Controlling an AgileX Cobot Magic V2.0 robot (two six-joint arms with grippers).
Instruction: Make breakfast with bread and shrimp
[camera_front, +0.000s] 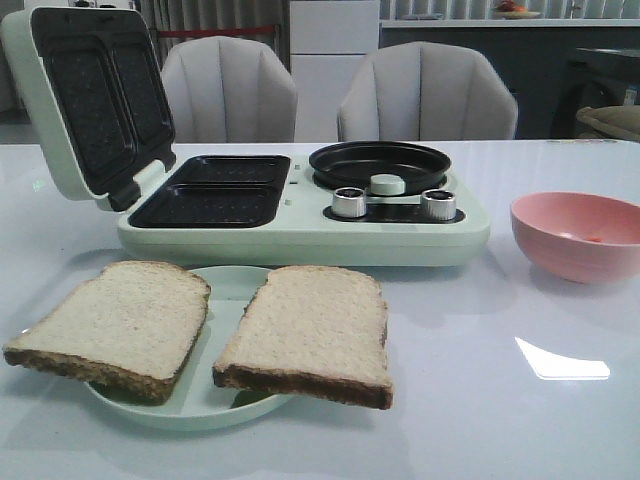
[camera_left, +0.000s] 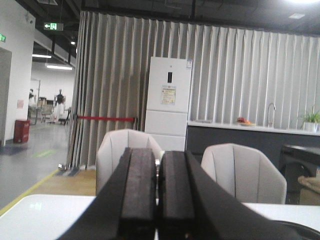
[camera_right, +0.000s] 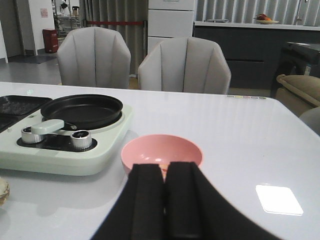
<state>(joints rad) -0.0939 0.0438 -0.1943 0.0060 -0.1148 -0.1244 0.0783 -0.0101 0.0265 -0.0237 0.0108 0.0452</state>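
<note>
Nearest the robot, two slices of bread sit on a pale green plate (camera_front: 225, 283), each overhanging its rim. The left slice (camera_front: 115, 325) and the right slice (camera_front: 310, 332) are square, pale tan, with dark brown crusts along their near edges; they lie flat, side by side, not quite touching, each angled slightly outward.

Behind the plate stands the breakfast maker (camera_front: 300, 232), its lid (camera_front: 85, 100) swung up and back at the left. Two dark empty sandwich trays (camera_front: 215, 190) lie open under it, directly beyond the bread, and a round black pan (camera_front: 380, 165) sits on the right half above two silver knobs (camera_front: 348, 202) and a green one.

To the right, well apart from the bread, is a pink bowl (camera_front: 575, 235). A small orange speck inside it is likely the shrimp (camera_front: 595, 238), though it is too small to be sure.

Neither arm shows in the front view. The left gripper (camera_left: 159, 195) has its fingers slightly apart with nothing between them, pointing out over the table toward the chairs. The right gripper (camera_right: 165, 200) is likewise slightly open and empty, and the bowl sits just beyond its tips, straight ahead.

So I judge the right arm is the nearer one for the shrimp, while the bread lies to the left arm's side, below its raised gripper, with the trays straight behind the slices.
</note>
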